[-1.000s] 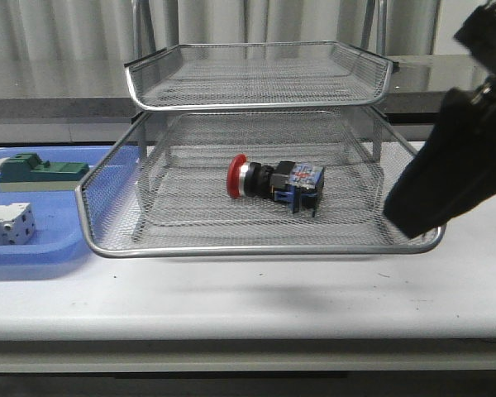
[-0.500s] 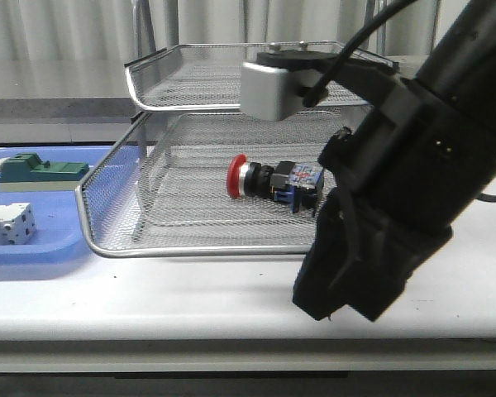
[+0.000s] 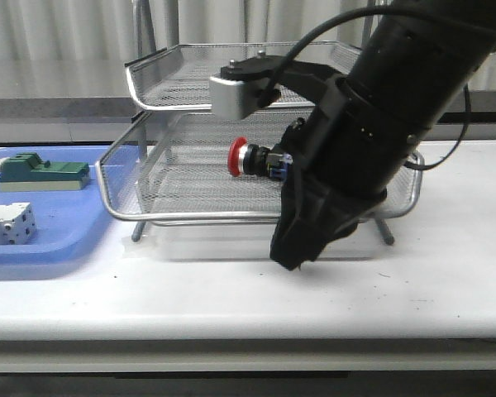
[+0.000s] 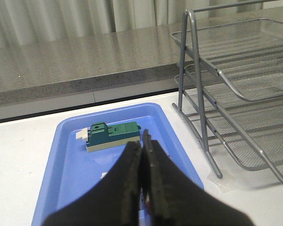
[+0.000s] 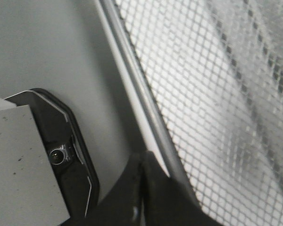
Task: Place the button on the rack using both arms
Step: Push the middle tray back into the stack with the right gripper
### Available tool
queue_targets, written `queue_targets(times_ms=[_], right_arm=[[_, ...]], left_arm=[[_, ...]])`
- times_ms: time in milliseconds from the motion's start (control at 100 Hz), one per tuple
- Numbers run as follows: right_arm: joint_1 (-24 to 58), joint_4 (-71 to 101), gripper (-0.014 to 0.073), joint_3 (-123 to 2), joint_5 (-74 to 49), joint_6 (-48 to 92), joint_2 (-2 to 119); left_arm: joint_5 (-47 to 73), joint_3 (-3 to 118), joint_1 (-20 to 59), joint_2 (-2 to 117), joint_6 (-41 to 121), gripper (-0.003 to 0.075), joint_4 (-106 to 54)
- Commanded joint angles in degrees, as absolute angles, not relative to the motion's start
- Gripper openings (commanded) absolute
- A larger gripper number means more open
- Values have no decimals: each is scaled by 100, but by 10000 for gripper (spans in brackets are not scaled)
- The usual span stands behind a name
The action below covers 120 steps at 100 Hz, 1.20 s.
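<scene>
The large silver wire-mesh letter rack [image 3: 256,124] is seen with its lower sliding tier pushed back in compared with half a second ago, when that tier's front rim stood much nearer the table edge. The bulky black right arm [image 3: 380,124], bearing one grey rectangular block [image 3: 236,93], has moved leftward and now covers the right part of the tier; its gripper [image 3: 293,255] is lowered against the tier's front rim, and in the right wrist view the fingers [image 5: 146,197] are pressed together with nothing between them, just beside the rim rod. The left gripper [image 4: 142,188] is likewise closed with nothing held, above the flat blue plastic tray [image 3: 66,223]. One tray is counted, holding one green-and-beige block [image 3: 41,172] and one white terminal block [image 3: 7,225]. One small red-headed push-button [image 3: 252,159] is seen, lying on its side in the lower tier, partly hidden by the arm.
</scene>
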<state>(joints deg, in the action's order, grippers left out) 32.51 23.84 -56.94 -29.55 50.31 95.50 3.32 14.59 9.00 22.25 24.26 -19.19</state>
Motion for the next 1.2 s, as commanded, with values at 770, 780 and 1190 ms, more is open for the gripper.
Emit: queue_targets(times_ms=[770, 780, 1190], right_arm=[[2518, 2442, -60, -6789, -3713, 4915, 9600], [2518, 2442, -60, -6789, -3725, 4872, 9583], [2218, 1603, -60, -6488, -4148, 3216, 8090]], left_arm=[[-102, 1608, 894, 2241, 2361, -20, -1968], [-102, 1608, 894, 2241, 2361, -20, -1968], [-102, 1608, 894, 2241, 2361, -20, -1968]])
